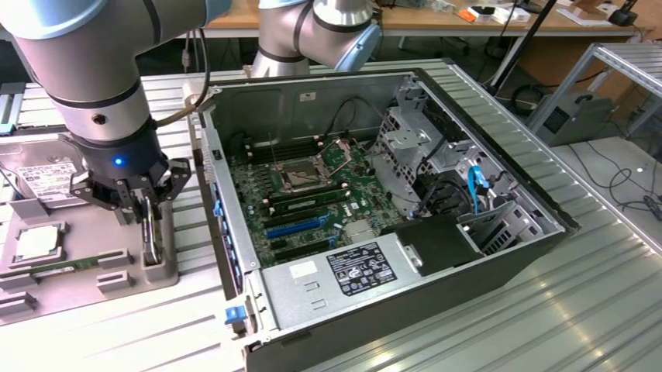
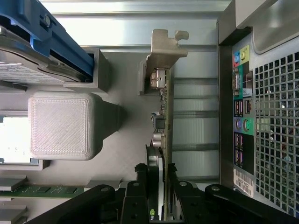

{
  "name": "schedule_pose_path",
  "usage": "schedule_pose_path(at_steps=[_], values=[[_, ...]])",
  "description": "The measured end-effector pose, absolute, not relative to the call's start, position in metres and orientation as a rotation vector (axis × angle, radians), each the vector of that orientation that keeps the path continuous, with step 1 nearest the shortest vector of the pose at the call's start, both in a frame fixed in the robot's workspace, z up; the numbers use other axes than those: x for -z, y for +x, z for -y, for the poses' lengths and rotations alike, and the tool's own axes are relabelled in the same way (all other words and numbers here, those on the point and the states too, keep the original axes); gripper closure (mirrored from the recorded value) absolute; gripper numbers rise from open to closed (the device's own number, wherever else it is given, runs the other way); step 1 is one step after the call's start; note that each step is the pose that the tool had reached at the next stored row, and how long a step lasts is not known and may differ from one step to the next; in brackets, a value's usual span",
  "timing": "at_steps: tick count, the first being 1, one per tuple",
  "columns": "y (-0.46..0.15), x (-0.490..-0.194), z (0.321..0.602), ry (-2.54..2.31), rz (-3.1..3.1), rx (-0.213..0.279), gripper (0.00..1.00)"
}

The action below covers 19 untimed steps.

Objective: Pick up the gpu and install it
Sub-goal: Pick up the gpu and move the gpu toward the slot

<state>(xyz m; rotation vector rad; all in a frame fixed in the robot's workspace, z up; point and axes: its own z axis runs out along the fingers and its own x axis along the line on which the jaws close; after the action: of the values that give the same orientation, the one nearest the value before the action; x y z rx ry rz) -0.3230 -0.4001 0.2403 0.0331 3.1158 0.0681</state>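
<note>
1. Clamped with the black fingers (image 2: 139, 175) pressed against both faces of the gpu (image 2: 163, 109), a thin flat black-faced card with a pale metal bracket at one end; gripped edge-on, well away from that bracket.
2. Could slip or twist in that pinch, being held far from the bracket end with the long free length left to swing.
3. Could scrape or crush the small parts on the card's face, lying just beside the fingers, if squeezed harder or dragged.
4. Could jam, or drag its support along, if pulled at a tilt: apparently seated on edge in a slot of the grey printed holder (image 2: 124, 88).
5. Could knock neighbours on that same holder: close to the slim green memory stick (image 2: 46, 190) and the silver hard drive in its blue-edged cradle (image 2: 28, 70).
6. Could catch the protruding bracket on the open black computer case (image 1: 486, 287), standing just beside the holder on the ridged metal tabletop (image 1: 517, 341).
7. As for position: caught between the fingers, upright on its long edge, running out ahead of them with the bracket at the far end.
8. In the exterior view: directly below the silver-grey robot arm (image 1: 93, 93), on the exterior view's left of the case, outside it and not yet on the motherboard.
</note>
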Motion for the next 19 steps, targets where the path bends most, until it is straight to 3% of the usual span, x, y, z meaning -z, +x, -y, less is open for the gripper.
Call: schedule_pose_path(at_steps=[19], values=[[-0.323,-0.251,0.4,0.033,-3.116,-0.068,0.73]])
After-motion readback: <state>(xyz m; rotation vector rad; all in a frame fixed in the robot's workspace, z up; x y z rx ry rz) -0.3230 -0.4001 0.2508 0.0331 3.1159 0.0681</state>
